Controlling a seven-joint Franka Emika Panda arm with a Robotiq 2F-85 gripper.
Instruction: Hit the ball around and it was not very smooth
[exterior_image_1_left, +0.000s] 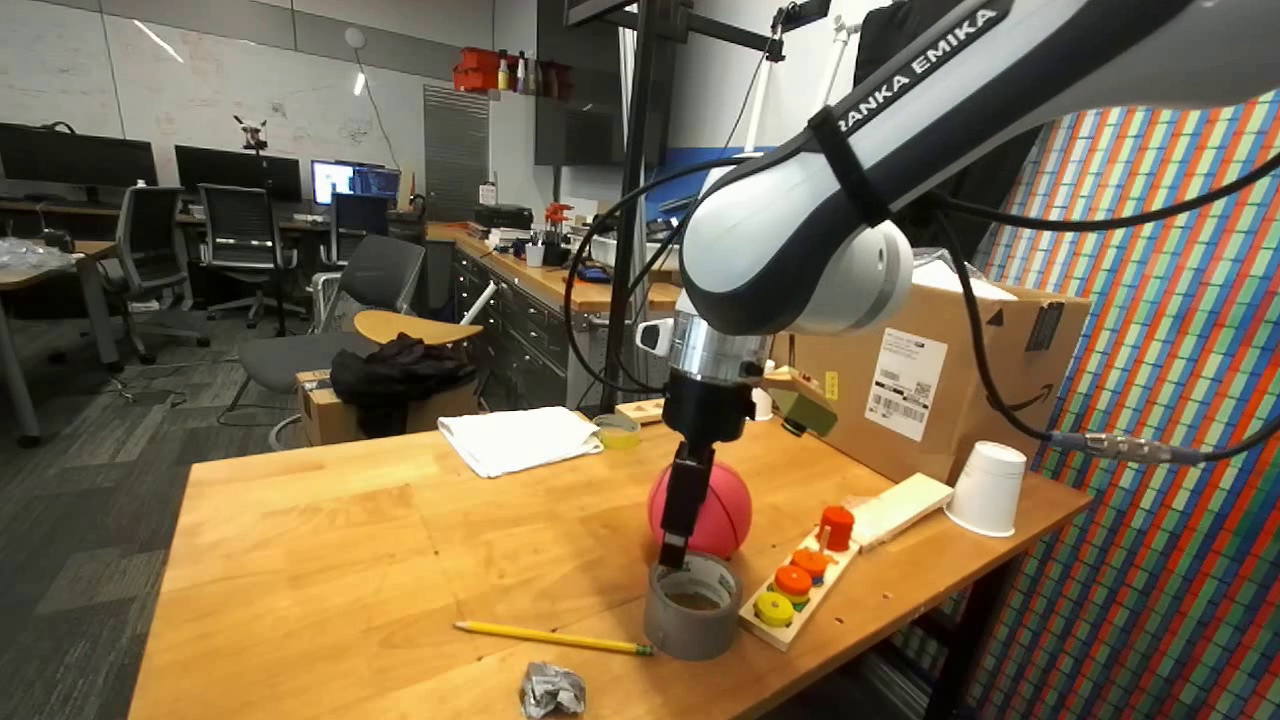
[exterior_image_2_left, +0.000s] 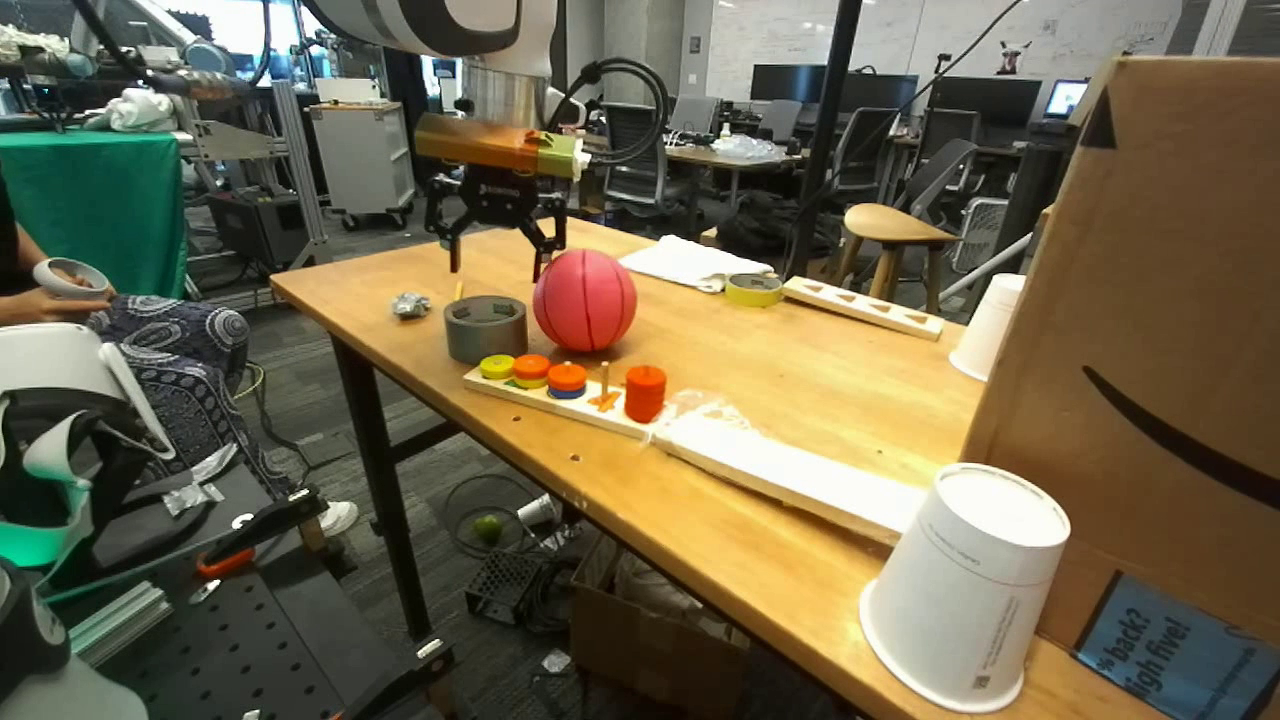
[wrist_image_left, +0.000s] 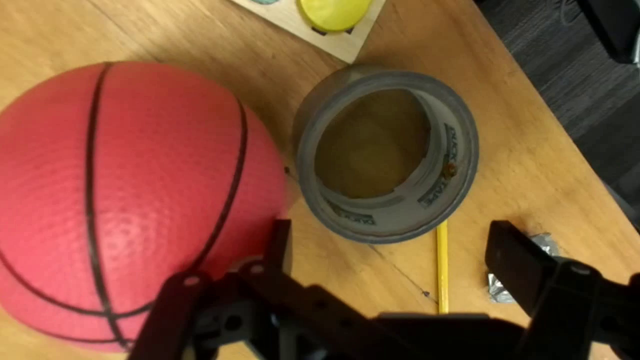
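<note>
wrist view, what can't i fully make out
Wrist view:
Ball: cut off by the frame's left edge; lower right behind the gripper.
Pencil: ends hidden by the tape roll and gripper.
Crumpled foil: partly behind the gripper.
Wooden board: cut off by the top edge.

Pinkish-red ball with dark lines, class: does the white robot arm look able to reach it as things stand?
Probably yes: the open black gripper has one fingertip close beside the ball, with nothing visible between them.
</note>
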